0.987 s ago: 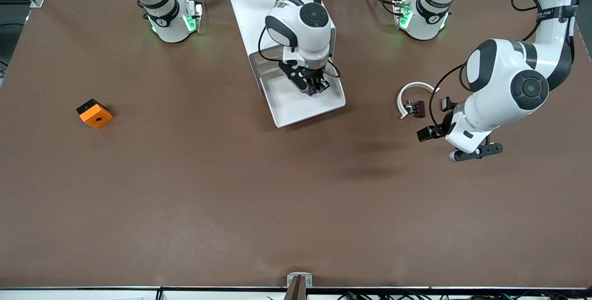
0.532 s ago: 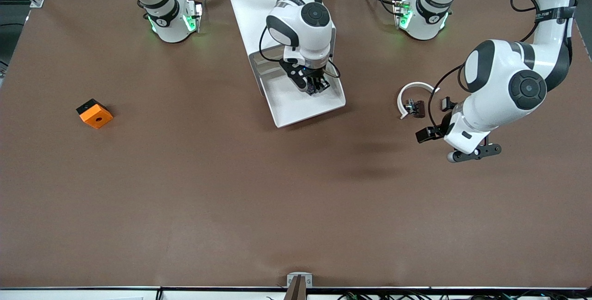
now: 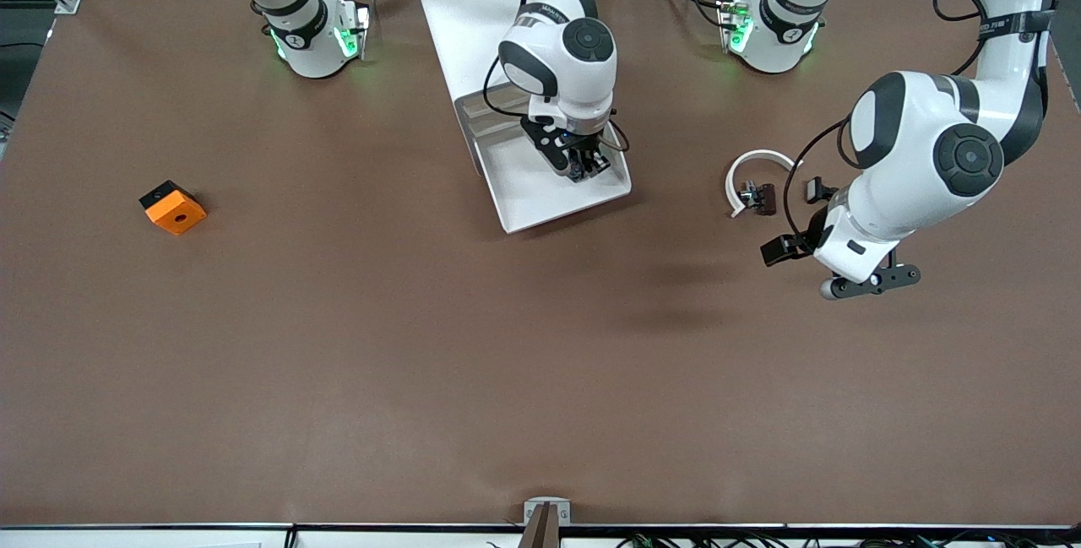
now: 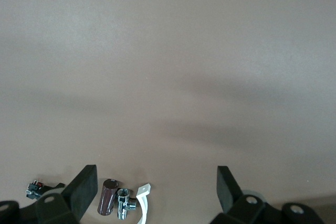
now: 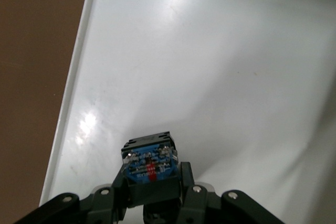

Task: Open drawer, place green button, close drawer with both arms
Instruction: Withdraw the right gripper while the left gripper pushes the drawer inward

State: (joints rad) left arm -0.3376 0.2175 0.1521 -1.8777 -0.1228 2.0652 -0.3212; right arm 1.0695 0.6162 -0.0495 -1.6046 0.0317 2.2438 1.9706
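One button (image 5: 149,162), one open drawer (image 3: 524,208). Right gripper (image 3: 587,166) over drawer, clamped on button. Left gripper (image 4: 156,195) waited mid-right of front frame, fingers apart.

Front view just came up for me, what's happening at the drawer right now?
The drawer is pulled open. The right gripper is down inside it, its fingers on either side of the button, which is held above the drawer floor. The left gripper waits open over bare table near the small black-brown pieces with a white arc. An orange block lies toward the right arm's end.
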